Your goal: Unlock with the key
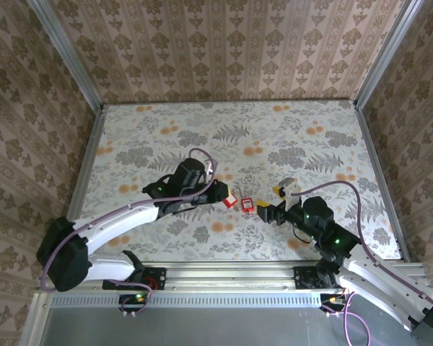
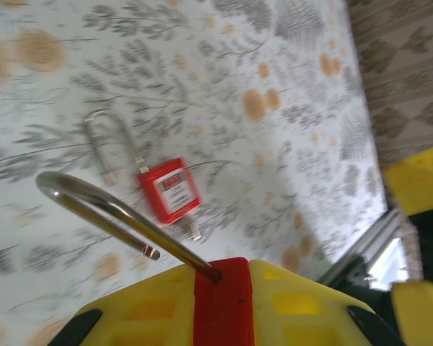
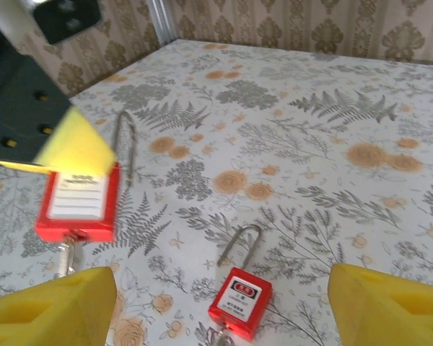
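Note:
My left gripper (image 1: pixel 220 194) is shut on a red padlock (image 2: pixel 224 306), holding it well above the table. Its steel shackle (image 2: pixel 94 202) stands sprung open, one end free. In the right wrist view this held padlock (image 3: pixel 78 202) hangs at the left with a key (image 3: pixel 67 256) sticking out below. A second red padlock (image 3: pixel 239 299) lies flat on the table, shackle (image 3: pixel 239 245) raised and a key (image 3: pixel 220 336) in its base. My right gripper (image 3: pixel 223 282) is open, its yellow fingers (image 3: pixel 50 310) raised off to the right of that lying padlock.
The flowered tabletop (image 1: pixel 274 137) is walled by patterned panels on three sides, with a metal rail (image 1: pixel 238 268) along the near edge. The two grippers are close together at the table's middle front. The lying padlock (image 1: pixel 247 205) sits between them.

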Controlling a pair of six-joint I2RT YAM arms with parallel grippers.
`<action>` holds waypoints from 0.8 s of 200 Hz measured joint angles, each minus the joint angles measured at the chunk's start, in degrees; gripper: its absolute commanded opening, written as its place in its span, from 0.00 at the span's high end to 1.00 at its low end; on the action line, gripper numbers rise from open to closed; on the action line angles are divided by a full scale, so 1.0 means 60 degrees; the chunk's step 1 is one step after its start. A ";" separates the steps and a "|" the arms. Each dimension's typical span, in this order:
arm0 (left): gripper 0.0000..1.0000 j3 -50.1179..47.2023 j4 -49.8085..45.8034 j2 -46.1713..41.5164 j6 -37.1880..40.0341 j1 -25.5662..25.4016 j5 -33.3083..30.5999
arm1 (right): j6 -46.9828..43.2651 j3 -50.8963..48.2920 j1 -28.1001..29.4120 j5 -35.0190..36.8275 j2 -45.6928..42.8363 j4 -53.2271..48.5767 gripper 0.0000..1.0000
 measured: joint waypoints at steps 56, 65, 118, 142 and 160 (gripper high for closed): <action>1.00 0.1253 -0.4244 -0.0200 0.2277 0.0627 -0.0911 | 0.0022 0.0550 0.0000 0.0178 0.0616 -0.0787 0.21; 1.00 0.1366 -0.4717 -0.0178 0.2550 0.0699 -0.1067 | 0.0036 0.0597 0.0000 0.0175 0.0729 -0.0841 0.21; 1.00 0.2135 -0.7023 0.1056 0.3763 0.0907 -0.2200 | 0.0040 0.0739 0.0000 0.0029 0.1005 -0.1089 0.20; 1.00 0.2535 -0.7694 0.1825 0.4069 0.0907 -0.2586 | 0.0047 0.0739 0.0000 -0.0109 0.0998 -0.1089 0.20; 1.00 0.2798 -0.8051 0.2346 0.4204 0.0907 -0.2830 | 0.0087 0.0739 0.0000 -0.0186 0.0922 -0.1089 0.20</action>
